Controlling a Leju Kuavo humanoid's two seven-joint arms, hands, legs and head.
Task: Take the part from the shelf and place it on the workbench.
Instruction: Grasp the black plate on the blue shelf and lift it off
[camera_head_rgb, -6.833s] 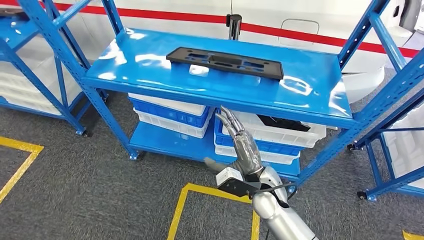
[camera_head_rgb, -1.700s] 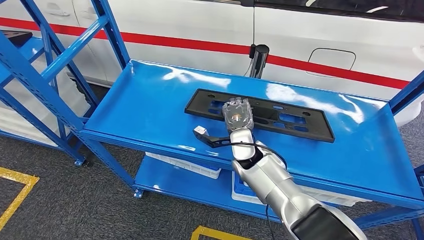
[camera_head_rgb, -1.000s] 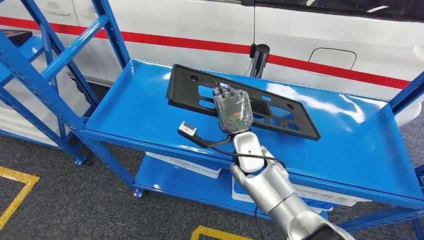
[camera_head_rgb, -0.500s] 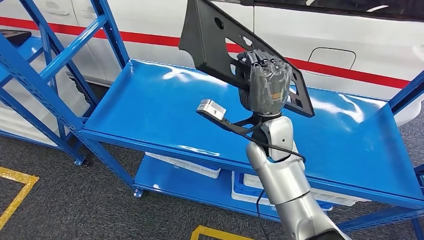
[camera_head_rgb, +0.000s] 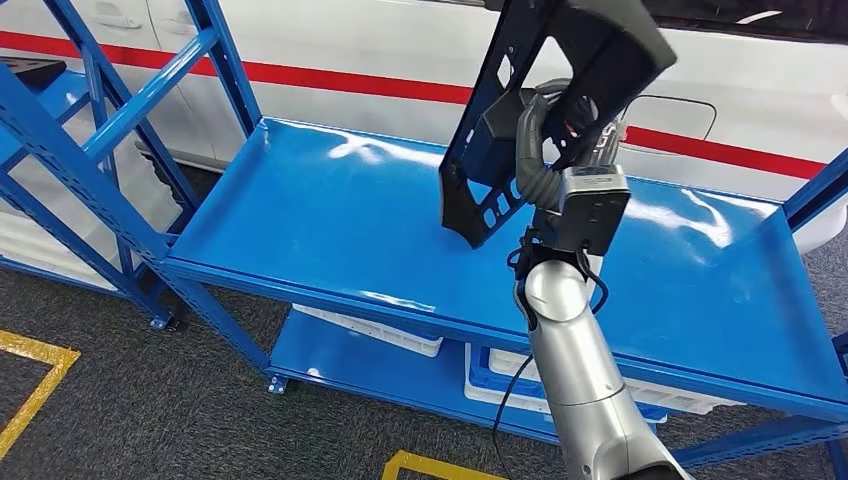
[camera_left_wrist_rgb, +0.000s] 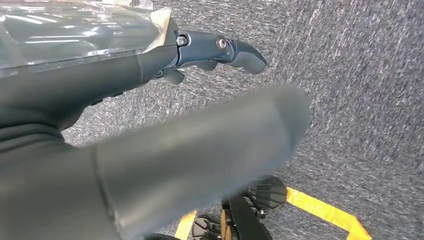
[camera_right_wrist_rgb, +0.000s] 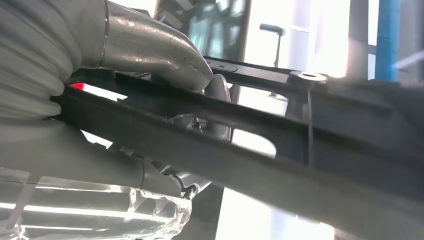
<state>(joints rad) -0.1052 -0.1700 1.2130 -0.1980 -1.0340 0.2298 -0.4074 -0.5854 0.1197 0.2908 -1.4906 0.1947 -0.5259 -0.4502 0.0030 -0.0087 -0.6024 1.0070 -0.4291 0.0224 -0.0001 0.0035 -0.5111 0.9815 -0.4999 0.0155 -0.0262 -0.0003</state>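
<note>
The part (camera_head_rgb: 485, 185) is a flat black plastic plate with several cut-outs. My right hand (camera_head_rgb: 562, 112) grips it near its middle and holds it high above the blue shelf top (camera_head_rgb: 320, 225), tilted almost on end, its upper end running past the picture's top. In the right wrist view the grey thumb (camera_right_wrist_rgb: 155, 47) presses on a bar of the part (camera_right_wrist_rgb: 260, 155). My left hand (camera_left_wrist_rgb: 150, 125) hangs over grey carpet with a dark finger (camera_left_wrist_rgb: 235, 50) stretched out and nothing in it.
A white vehicle with a red stripe (camera_head_rgb: 330, 75) stands close behind the shelf. Blue and white crates (camera_head_rgb: 500, 380) sit on the lower level. Another blue rack (camera_head_rgb: 60, 110) stands at the left. Yellow tape (camera_head_rgb: 30, 385) marks the carpet.
The right hand closed on the part lying flat on the shelf, lifted it clear and swung it up towards the right, so that it now stands nearly on end.
</note>
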